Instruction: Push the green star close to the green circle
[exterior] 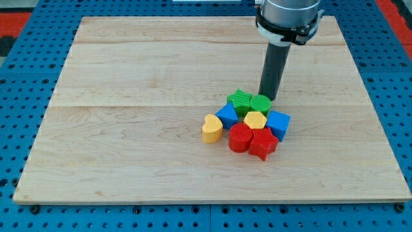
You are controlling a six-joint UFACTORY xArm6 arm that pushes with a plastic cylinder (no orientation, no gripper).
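The green star (240,100) lies on the wooden board (129,129), touching the green circle (261,104) on its right. My tip (268,97) stands just above and right of the green circle, at its top edge. Both green blocks sit at the top of a tight cluster of blocks.
Below the green pair lie a blue block (227,116), a yellow hexagon (255,120), a blue cube (278,124), a red cylinder (241,137), a red block (262,144) and a yellow heart (212,128). Blue pegboard (26,77) surrounds the board.
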